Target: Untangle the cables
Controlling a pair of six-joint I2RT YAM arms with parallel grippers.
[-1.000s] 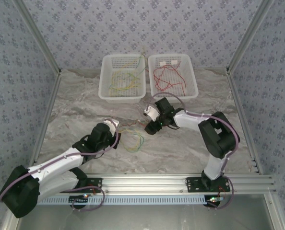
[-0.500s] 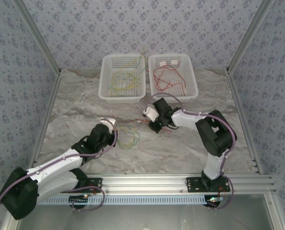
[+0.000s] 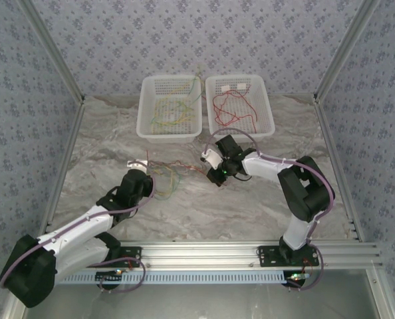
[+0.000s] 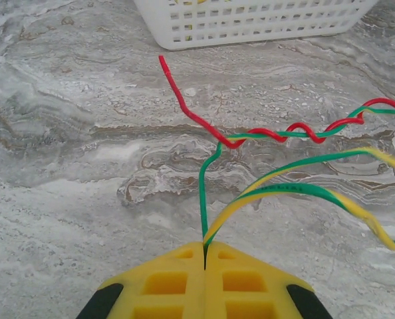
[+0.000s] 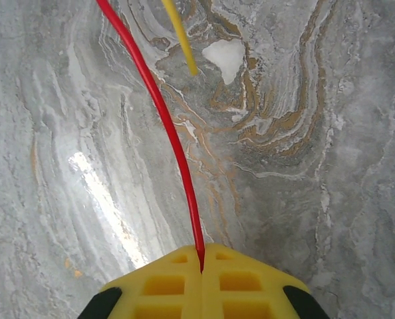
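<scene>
Probably light, limp and kink-prone, the cables (image 3: 164, 174) lie mid-table, the red cable (image 5: 178, 153) twisted round green; grip beside that twist. Left gripper (image 4: 204, 247), at their 9 o'clock, pinches green and yellow strands; right gripper (image 5: 202, 251), 3 o'clock, pinches red cable.

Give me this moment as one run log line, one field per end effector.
left end effector: shut on green cable | right end effector: shut on red cable | status: the two twisted together

The left arm (image 3: 74, 229) and right arm (image 3: 267, 166) have white shells, black joints and thin purple cable (image 3: 329, 193) alongside. The left tool (image 4: 204, 252) and right tool (image 5: 202, 256) carry yellow plastic fingers (image 4: 164, 282) with square pockets.
</scene>
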